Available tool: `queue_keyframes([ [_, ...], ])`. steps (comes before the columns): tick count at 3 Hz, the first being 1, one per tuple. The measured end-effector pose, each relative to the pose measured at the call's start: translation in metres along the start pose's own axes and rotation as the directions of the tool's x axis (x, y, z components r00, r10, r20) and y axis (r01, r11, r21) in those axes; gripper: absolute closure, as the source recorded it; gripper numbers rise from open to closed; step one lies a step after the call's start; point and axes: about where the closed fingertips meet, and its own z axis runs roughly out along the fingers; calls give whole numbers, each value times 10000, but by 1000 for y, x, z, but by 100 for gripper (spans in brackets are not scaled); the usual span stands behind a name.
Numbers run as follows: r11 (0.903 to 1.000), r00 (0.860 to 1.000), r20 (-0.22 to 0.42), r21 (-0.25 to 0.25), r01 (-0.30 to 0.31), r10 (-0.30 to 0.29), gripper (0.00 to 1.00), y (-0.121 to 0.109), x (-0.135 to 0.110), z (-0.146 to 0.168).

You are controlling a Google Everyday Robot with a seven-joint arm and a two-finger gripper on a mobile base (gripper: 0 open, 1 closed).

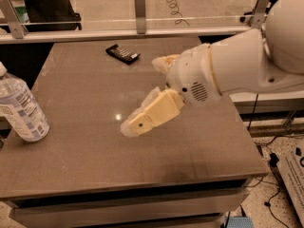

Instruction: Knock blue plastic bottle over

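Note:
The blue plastic bottle [21, 109] is a clear ribbed bottle with a white-and-blue label. It stands upright at the table's left edge, its cap cut off by the frame. My gripper [137, 124] is cream-coloured and hangs low over the middle of the table, pointing left and down. It is well to the right of the bottle and apart from it. The big white arm [237, 65] reaches in from the right.
A flat black device [122, 53] lies near the back of the brown table [85, 165]. A railing with glass panels [138, 13] runs behind the table. Cables lie on the floor at the right [275, 160].

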Motion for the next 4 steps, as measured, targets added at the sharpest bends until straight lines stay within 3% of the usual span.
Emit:
queue_keyframes([
  [2,9998,9875,1575,-194,-55,85,0,-2,-7,100],
  [4,9986,9663,2522,-20,-527,515,0,-8,-30,175],
])
